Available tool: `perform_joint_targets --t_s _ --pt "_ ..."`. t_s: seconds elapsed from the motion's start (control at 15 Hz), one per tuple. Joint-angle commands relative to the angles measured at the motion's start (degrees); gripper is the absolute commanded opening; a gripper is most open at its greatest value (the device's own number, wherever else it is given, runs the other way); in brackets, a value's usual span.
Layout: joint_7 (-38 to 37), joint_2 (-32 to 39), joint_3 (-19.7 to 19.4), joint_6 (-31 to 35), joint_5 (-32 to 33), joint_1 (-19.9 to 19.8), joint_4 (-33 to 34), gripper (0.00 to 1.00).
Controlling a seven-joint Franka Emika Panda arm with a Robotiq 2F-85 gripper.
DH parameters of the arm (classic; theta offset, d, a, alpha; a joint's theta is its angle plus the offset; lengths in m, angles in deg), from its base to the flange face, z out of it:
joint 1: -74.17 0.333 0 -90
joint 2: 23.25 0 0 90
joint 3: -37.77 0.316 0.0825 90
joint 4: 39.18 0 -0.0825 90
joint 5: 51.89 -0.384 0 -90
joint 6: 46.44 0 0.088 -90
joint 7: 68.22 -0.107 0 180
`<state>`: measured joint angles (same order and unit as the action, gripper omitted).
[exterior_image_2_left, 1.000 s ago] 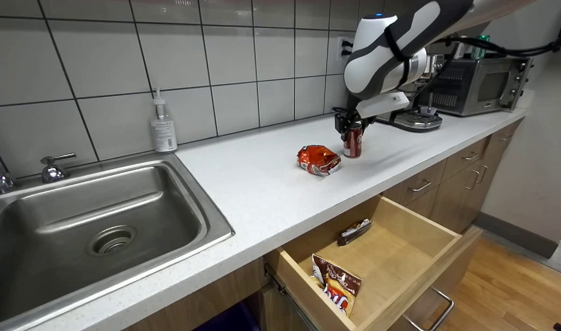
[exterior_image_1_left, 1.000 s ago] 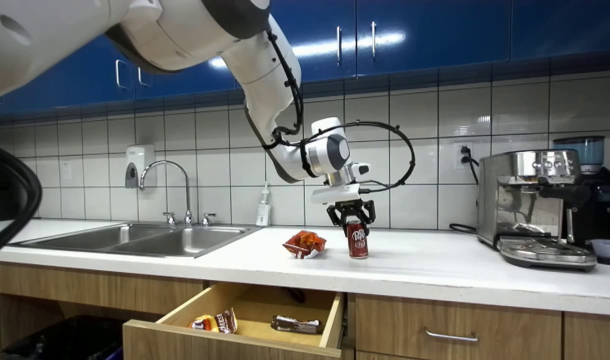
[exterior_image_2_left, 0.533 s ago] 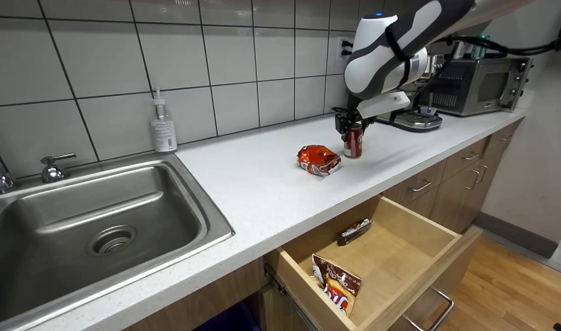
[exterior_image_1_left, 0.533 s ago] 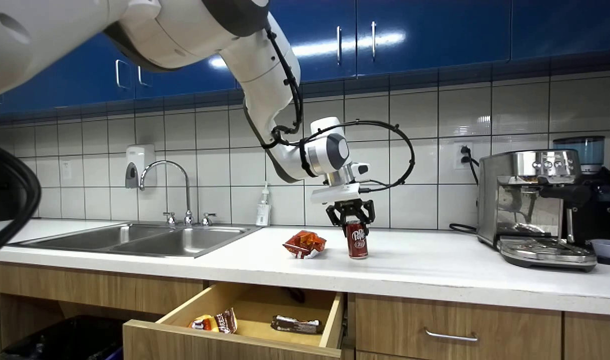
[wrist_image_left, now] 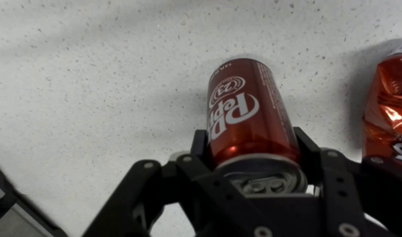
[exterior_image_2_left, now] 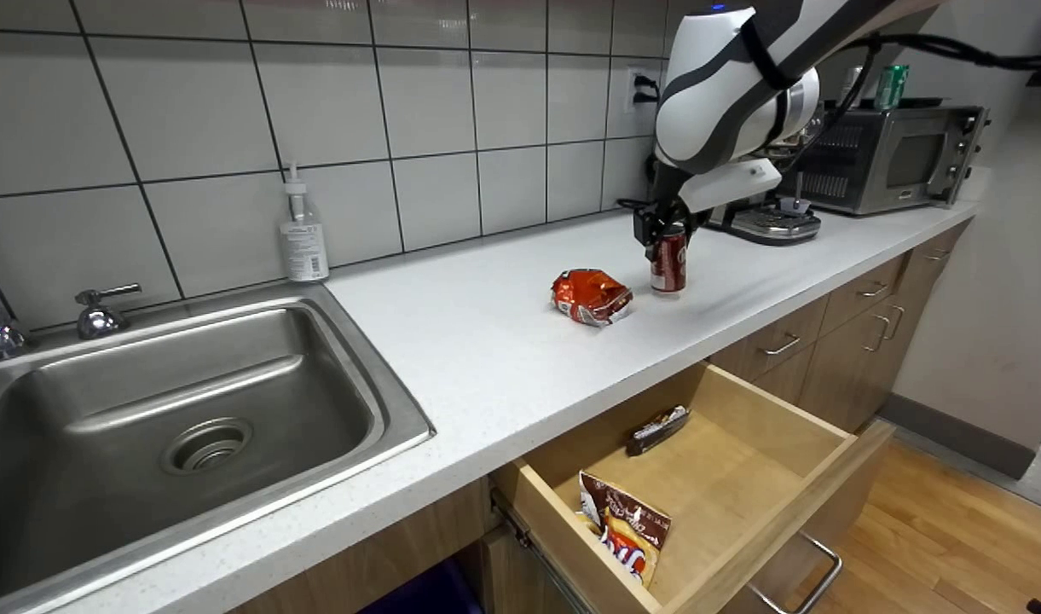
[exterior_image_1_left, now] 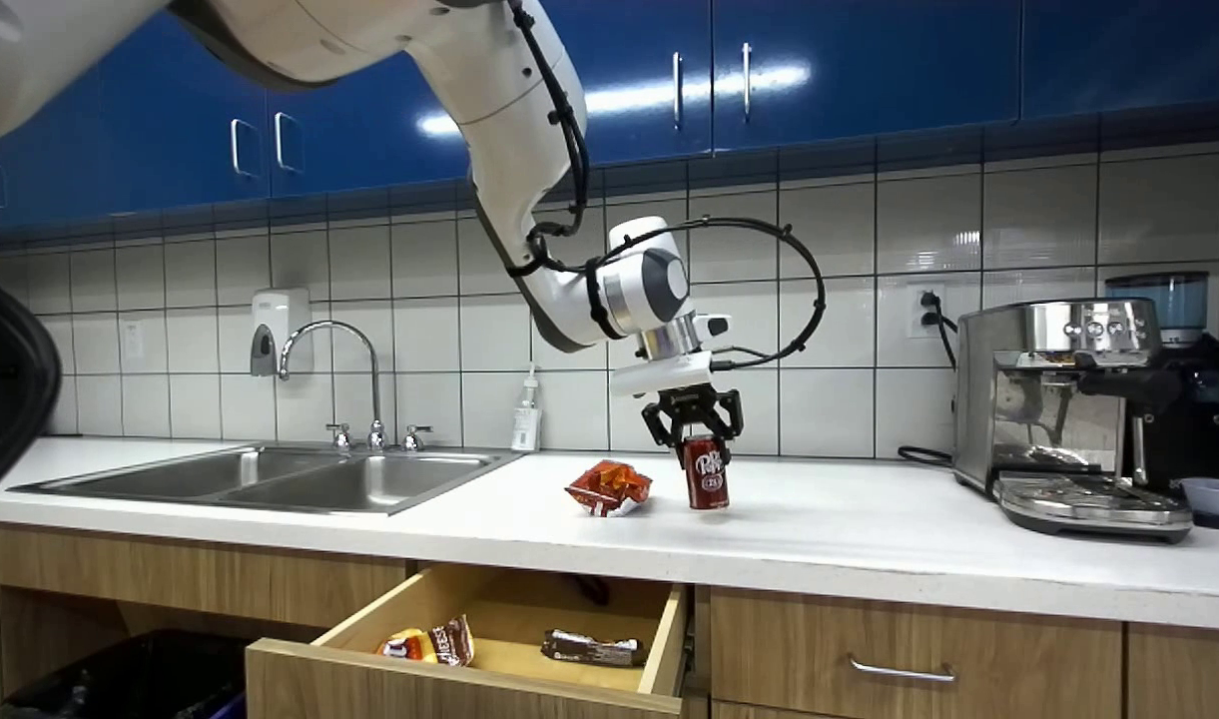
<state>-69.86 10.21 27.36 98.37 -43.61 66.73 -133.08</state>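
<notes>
Spanning both exterior views, the long white speckled countertop [exterior_image_2_left: 469,367] is the work surface. Over it reaches the white-and-grey jointed robot arm [exterior_image_1_left: 514,130]. A two-basin stainless-steel sink [exterior_image_1_left: 369,481] is set into one stretch, and under the front edge a pale wooden drawer [exterior_image_2_left: 725,486] stands pulled out. The black two-fingered gripper [exterior_image_1_left: 706,459] points downward above the countertop. Near it, but apart, lies a crumpled, glossy red-orange foil packet [wrist_image_left: 390,108]. Smaller, the dark red cylindrical metal soda can [wrist_image_left: 250,108] sits in the gripper's grasp, slightly tilted, lid end up, its base apparently just clear of the white surface. Last, the matte black finger pads [wrist_image_left: 200,143] bear on opposite sides of the can toward its lid, so the fingers are narrowed to its width and holding it.

The step in hand looks like the start of a lift, the grasp being already made. The next move seems to call for a firm, even squeeze and a straight rise, giving the foil packet room.
</notes>
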Motion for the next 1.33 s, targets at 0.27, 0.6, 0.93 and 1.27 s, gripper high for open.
perform_joint_targets --t_s 0.27,0.6,0.93,1.27 --pt "0.8 -14.2 -0.2 4.5 3.8 2.2 -18.3 0.39" --pt "-1.5 -21.1 -0.4 7.4 7.2 4.6 -28.1 0.39" --pt "-4.0 -26.9 0.0 11.3 11.6 6.5 -37.1 0.39" --pt "-5.8 -27.9 1.1 13.3 15.6 7.6 -41.2 0.39"
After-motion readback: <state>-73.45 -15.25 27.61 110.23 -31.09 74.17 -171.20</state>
